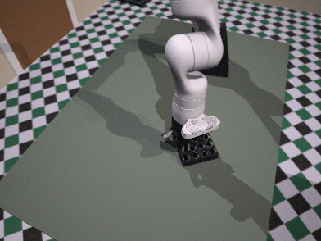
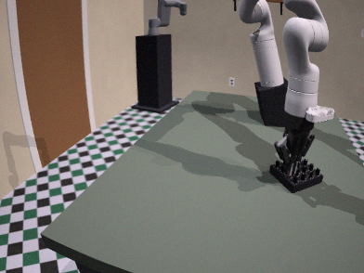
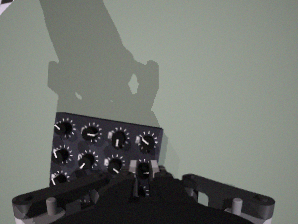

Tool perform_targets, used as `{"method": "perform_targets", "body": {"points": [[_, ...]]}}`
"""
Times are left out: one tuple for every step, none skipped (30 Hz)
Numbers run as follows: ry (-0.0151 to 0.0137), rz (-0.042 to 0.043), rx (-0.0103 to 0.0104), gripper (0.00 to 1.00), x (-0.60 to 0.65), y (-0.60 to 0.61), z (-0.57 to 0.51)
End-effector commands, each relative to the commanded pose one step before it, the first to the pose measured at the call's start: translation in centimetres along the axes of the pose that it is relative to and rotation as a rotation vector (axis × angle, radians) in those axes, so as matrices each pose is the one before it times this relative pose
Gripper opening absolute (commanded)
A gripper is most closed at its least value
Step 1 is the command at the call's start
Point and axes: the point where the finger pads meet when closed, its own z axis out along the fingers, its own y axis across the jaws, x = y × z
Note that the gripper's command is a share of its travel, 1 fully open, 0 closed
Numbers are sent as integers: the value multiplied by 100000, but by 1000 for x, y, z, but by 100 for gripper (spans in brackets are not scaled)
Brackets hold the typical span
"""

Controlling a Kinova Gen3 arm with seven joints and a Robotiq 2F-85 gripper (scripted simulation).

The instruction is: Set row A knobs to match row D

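The black knob box [image 1: 201, 161] [image 2: 309, 185] [image 3: 105, 123] stands on the table, slightly turned in the wrist view. My gripper [image 1: 186, 148] [image 2: 292, 168] [image 3: 143, 170] is low over it, shut on the rightmost knob [image 3: 144, 171] of the second row from the top of the wrist view. In the top row there, the lines point upper left on the first knob [image 3: 64, 128], right on the second [image 3: 91, 133], down on the third [image 3: 118, 139] and upper left on the fourth [image 3: 146, 142]. Printed names and socket cannot be made out. My fingers hide the lower right of the box.
Other knobs stand close around my fingertips. The green table top [image 1: 102, 176] [image 2: 186, 223] [image 3: 225, 90] surrounds the box. The black arm pedestal [image 1: 221, 61] [image 2: 270, 104] stands at the back. Arm shadows fall across the table and beside the box.
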Motion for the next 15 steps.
{"method": "perform_targets", "body": {"points": [[234,-3016,138,8,48,46,-63],[0,-1798,0,8,0,0,0],[0,-1870,-1,8,0,0,0],[0,0,0,8,0,0,0],[0,0,0,8,0,0,0],[0,-1940,0,8,0,0,0],[0,-2008,0,8,0,0,0],[0,-2074,-1,8,0,0,0],[-1,-2136,1,8,0,0,0],[0,-2198,-1,8,0,0,0],[0,-2256,0,8,0,0,0],[0,-2311,0,8,0,0,0],[0,-2365,-1,8,0,0,0],[0,-2414,0,8,0,0,0],[0,-2459,0,8,0,0,0]]}}
